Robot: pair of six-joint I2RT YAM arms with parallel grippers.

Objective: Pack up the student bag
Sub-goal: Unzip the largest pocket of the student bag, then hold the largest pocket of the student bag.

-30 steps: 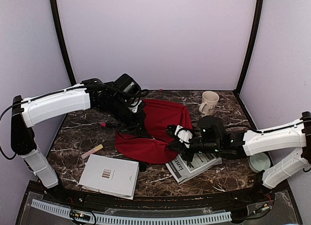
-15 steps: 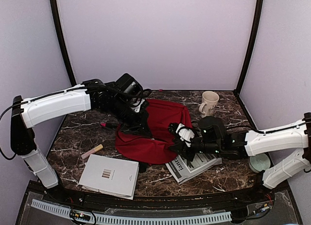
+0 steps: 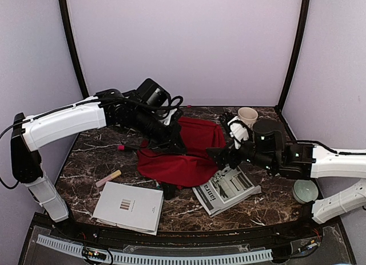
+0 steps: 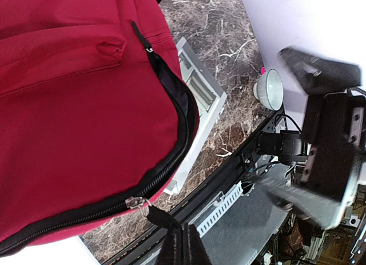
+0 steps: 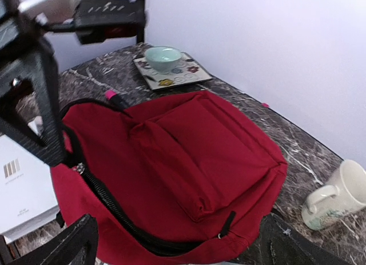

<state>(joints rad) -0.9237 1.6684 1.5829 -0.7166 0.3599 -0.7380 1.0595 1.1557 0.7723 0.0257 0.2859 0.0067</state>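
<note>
Sitting mid-table: the big soft red fabric backpack [image 3: 189,156], which we see dead centre of the top view on the dark marbled tabletop [image 3: 91,156], between the two arms.
Zipper: the dark main zipper [image 4: 182,113] is undone along the curved edge, and we can see dark lining in the gap.
Left gripper [image 4: 180,248]: bottom centre of its own wrist view, pinched tight on the black zipper pull tab [image 4: 153,214].
Right gripper [image 5: 180,233]: wide apart and holding nothing; we only catch its fingers [image 5: 77,245] at the lower corners of its wrist view, with the backpack filling the frame between them.
Mug: a cream ceramic mug [image 3: 247,117], upright, upper right of the top view, near the backpack's far corner.
Booklets: a white paper booklet [image 3: 128,206] at lower left of the top view, apart from the backpack; a printed grey-and-white booklet [image 3: 226,188] just beside its lower right edge.
Bowl: a pale green bowl [image 3: 305,190] far right of the top view.
</note>
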